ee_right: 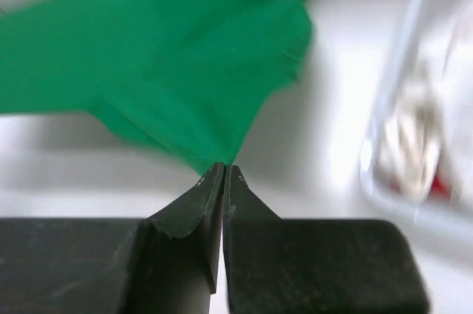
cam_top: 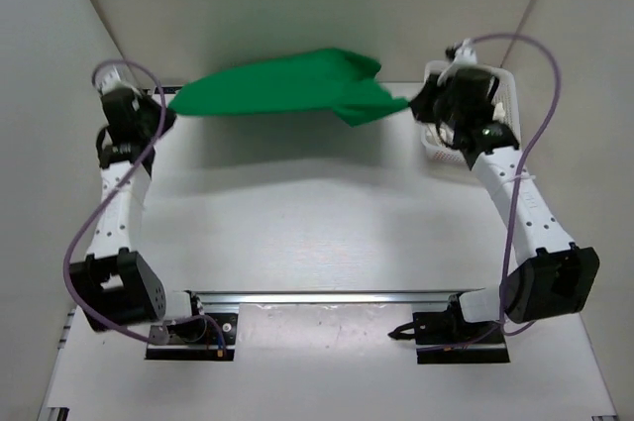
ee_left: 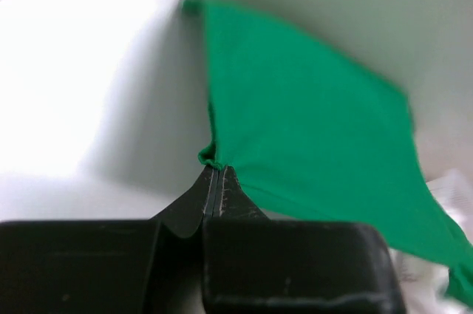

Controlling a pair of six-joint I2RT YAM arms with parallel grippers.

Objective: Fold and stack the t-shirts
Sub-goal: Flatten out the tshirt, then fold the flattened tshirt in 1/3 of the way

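Left fingers point(cam_top: 170, 104) and right fingers point(cam_top: 412, 104) are each pinching 1 end of the green t-shirt point(cam_top: 277, 89), holding it up over the worktop point(cam_top: 317, 213). Left wrist: squeezing a bunched edge. Right wrist: nipping only a corner tip, so pulling gently and level is best for laying it flat.

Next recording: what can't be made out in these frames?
- Contents of the basket: the right arm covers it from the top; the right wrist view is blurred, showing only white and a red fleck.
- Sleeves and neck of the shirt: bunched folds hide them in every view.
- Its lower right end: cut off by the left wrist view's edge.
- Cloth inside the left claw and right claw: hidden between shut fingers.
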